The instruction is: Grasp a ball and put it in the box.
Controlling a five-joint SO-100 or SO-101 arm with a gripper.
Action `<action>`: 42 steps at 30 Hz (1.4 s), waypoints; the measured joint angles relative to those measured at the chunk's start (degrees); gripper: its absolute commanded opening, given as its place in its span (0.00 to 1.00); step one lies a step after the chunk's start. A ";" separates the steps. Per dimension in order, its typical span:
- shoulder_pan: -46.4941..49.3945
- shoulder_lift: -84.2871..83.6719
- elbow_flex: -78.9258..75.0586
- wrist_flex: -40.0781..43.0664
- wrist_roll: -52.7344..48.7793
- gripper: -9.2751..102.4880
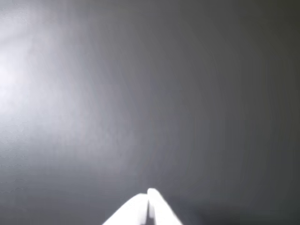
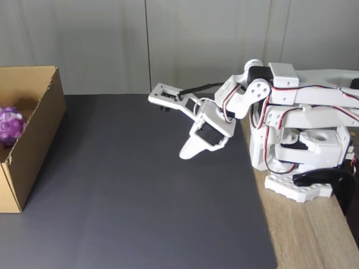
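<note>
Already ball (image 2: 11, 124) inside box (image 2: 35, 145)

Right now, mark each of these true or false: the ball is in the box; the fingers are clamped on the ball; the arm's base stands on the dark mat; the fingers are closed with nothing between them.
1. The ball is in the box. True.
2. The fingers are clamped on the ball. False: the ball lies in the box at the fixed view's left, far from the gripper.
3. The arm's base stands on the dark mat. False: it stands on the wooden tabletop beside the mat.
4. The fingers are closed with nothing between them. True, as the wrist view shows.
</note>
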 measured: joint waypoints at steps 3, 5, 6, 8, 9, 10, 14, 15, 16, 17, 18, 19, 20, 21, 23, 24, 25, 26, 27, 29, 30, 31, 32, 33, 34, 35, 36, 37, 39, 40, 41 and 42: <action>-1.23 0.00 0.00 4.13 0.00 0.08; -1.93 0.00 0.00 5.71 0.00 0.08; -2.20 0.00 0.00 6.15 0.00 0.08; -3.16 0.00 0.00 6.77 0.44 0.08; -3.60 0.00 0.00 7.12 0.88 0.08; -4.04 0.00 0.00 7.73 1.49 0.08; -5.80 0.79 0.00 10.72 3.16 0.08; -6.24 0.70 0.00 11.87 3.60 0.08; -6.59 0.70 -0.09 12.57 3.87 0.08; -6.94 0.70 -0.09 13.10 4.13 0.08; -7.21 0.70 -0.09 14.15 4.31 0.08; -7.21 0.79 -0.18 14.77 4.31 0.08; -7.21 0.79 -0.18 15.29 4.31 0.08; -7.21 0.79 -0.26 15.56 4.31 0.08; -7.21 0.79 -0.26 15.73 4.31 0.08; -7.12 0.79 -0.35 15.82 4.31 0.08; -6.86 0.79 -0.35 15.91 4.31 0.08; -6.68 0.79 -0.35 15.91 4.31 0.08; -6.59 0.79 -0.35 15.91 4.31 0.08; -5.89 0.79 -0.35 16.00 4.31 0.08; -5.54 0.79 -0.35 16.08 4.31 0.08; -5.19 0.79 -0.44 16.17 4.31 0.08; -4.92 0.79 -0.44 16.17 4.31 0.08; -4.75 0.79 -0.44 16.17 4.31 0.08; -4.75 0.79 -0.44 16.17 4.31 0.08; -4.75 0.79 -0.44 16.17 4.31 0.08; -4.48 0.79 -0.44 16.17 4.31 0.08; -4.39 0.79 -0.44 16.17 4.31 0.08; -4.39 0.79 -0.44 16.17 4.31 0.08; -4.39 0.79 -0.44 16.17 4.31 0.09; -4.39 0.79 -0.44 16.17 4.31 0.09; -4.39 0.79 -0.44 16.17 4.31 0.09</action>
